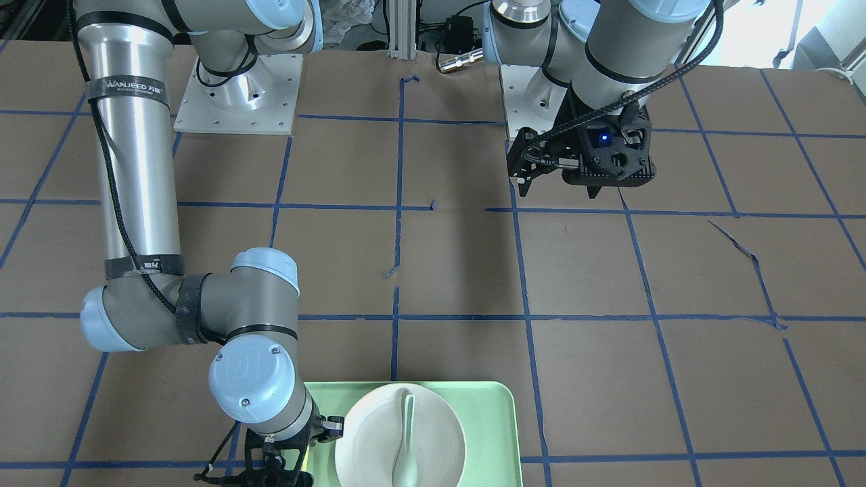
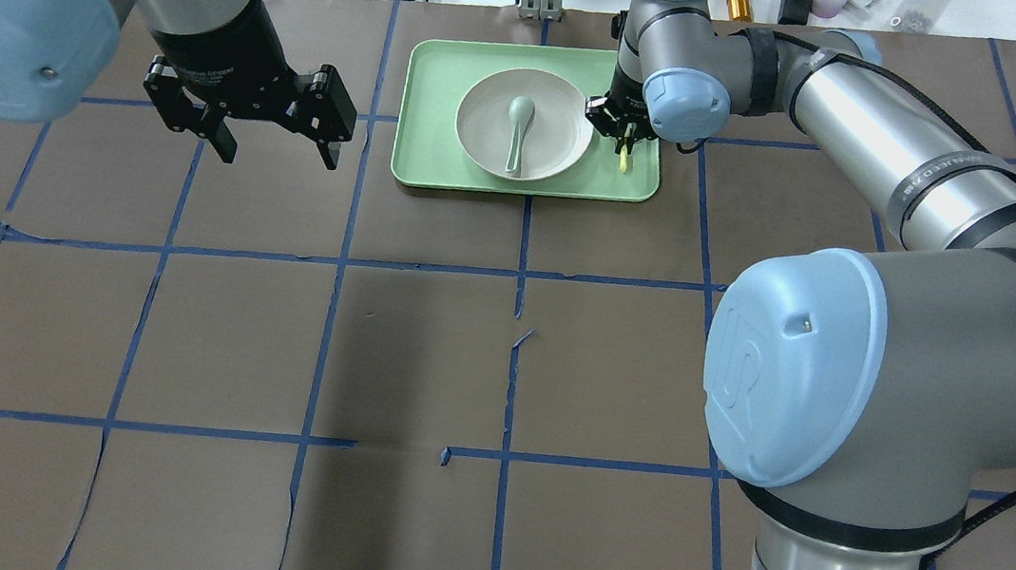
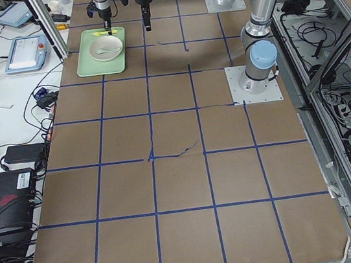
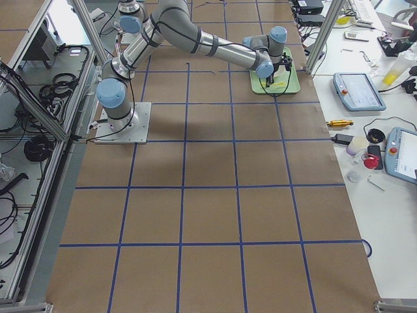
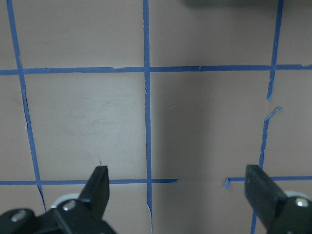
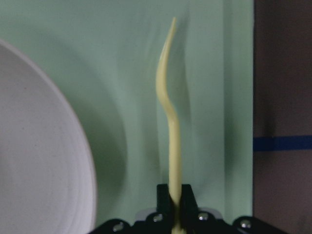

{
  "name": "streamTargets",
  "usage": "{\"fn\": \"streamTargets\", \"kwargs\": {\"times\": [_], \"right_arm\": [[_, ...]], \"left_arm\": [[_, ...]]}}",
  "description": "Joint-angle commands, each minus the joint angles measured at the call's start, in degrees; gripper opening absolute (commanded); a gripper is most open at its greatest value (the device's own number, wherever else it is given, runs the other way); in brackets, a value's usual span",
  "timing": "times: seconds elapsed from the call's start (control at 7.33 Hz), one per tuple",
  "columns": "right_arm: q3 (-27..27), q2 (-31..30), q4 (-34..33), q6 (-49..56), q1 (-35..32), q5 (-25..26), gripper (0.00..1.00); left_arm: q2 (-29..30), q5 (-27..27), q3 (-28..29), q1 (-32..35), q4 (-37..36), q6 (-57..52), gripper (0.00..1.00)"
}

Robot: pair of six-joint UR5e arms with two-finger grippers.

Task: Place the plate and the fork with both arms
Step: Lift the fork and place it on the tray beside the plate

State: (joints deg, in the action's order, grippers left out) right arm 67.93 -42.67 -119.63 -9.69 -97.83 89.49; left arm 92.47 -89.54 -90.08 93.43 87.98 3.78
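The off-white plate (image 2: 484, 146) sits in the mint-green tray (image 2: 426, 166) at the table's far side, with a grey-green spoon (image 2: 518, 128) lying in it. My right gripper (image 2: 623, 141) is shut on the pale-yellow fork (image 2: 624, 161) and holds it over the tray's strip to the right of the plate. In the right wrist view the fork (image 6: 171, 122) sticks out from the gripper (image 6: 175, 195) beside the plate's rim (image 6: 73, 146). I cannot tell whether the fork touches the tray. My left gripper (image 2: 278, 158) is open and empty above bare table, left of the tray.
The table is brown with a blue tape grid (image 2: 521, 272). The left wrist view shows only bare table between the open fingers (image 5: 100, 178). Benches with tools and cables flank the table's ends (image 4: 365, 98).
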Motion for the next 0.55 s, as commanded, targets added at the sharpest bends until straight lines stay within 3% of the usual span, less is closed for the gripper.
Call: {"fn": "streamTargets", "kwargs": {"times": [0.0,0.27,0.41], "right_arm": [[-0.26,-0.22,0.01,0.36,0.00,-0.98,0.08],[0.35,-0.22,-0.08,1.07,0.00,-1.07,0.14],[0.53,-0.22,-0.08,1.42,0.00,-1.07,0.95]], "left_arm": [[0.00,-0.02,-0.01,0.00,0.00,0.00,1.00],[0.00,-0.02,-0.01,0.00,0.00,0.00,1.00],[0.08,-0.02,0.08,0.00,0.00,0.00,1.00]]}}
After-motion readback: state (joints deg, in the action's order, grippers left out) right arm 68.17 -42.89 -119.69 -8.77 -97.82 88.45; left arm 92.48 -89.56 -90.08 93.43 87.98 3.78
